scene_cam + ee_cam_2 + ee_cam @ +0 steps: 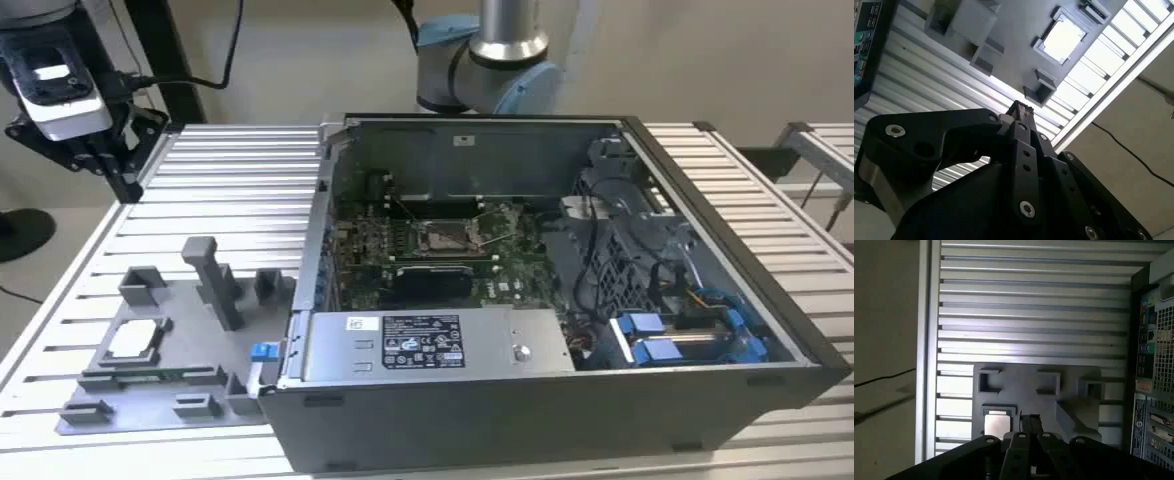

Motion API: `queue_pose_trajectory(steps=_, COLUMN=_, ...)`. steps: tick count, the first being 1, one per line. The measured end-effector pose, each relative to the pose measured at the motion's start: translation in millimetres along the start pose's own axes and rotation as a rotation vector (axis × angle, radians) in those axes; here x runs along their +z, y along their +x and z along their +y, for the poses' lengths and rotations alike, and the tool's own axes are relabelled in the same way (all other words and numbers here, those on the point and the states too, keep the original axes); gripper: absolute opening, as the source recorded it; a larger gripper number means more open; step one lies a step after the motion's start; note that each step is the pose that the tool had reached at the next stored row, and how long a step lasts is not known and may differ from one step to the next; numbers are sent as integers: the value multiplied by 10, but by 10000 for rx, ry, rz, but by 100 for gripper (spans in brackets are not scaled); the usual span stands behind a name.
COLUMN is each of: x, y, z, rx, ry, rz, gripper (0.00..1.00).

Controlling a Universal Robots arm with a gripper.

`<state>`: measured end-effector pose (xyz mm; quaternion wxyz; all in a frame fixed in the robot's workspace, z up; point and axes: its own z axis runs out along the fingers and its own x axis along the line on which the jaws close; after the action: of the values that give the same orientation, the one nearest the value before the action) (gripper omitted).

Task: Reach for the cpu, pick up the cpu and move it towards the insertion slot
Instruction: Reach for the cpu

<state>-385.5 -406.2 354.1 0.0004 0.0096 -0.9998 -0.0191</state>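
the gripper [1029, 418] has its two fingers pressed together on nothing in both wrist views, and it hangs over the slatted aluminium table [227, 200], well apart from everything else. below it the cpu [996, 424] lies flat, silvery face up, in a square recess of the grey plastic tray [1024, 400], which sits on the table just beside the open computer case [534, 420], on the exterior view's left. the insertion slot [445, 237] is inside that case on the green motherboard, well apart from the cpu.
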Motion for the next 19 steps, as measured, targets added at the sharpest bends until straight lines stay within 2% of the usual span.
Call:
queue_pose_trajectory(steps=13, x=0, y=8, z=-4, rx=-1, ry=0, rz=0, gripper=0)
queue_pose_trajectory(steps=16, x=-1, y=52, z=-29, rx=1, ry=1, rz=0, gripper=0)
queue_pose_trajectory(steps=19, x=-1, y=141, z=-63, rx=0, ry=-1, rz=-1, gripper=0)
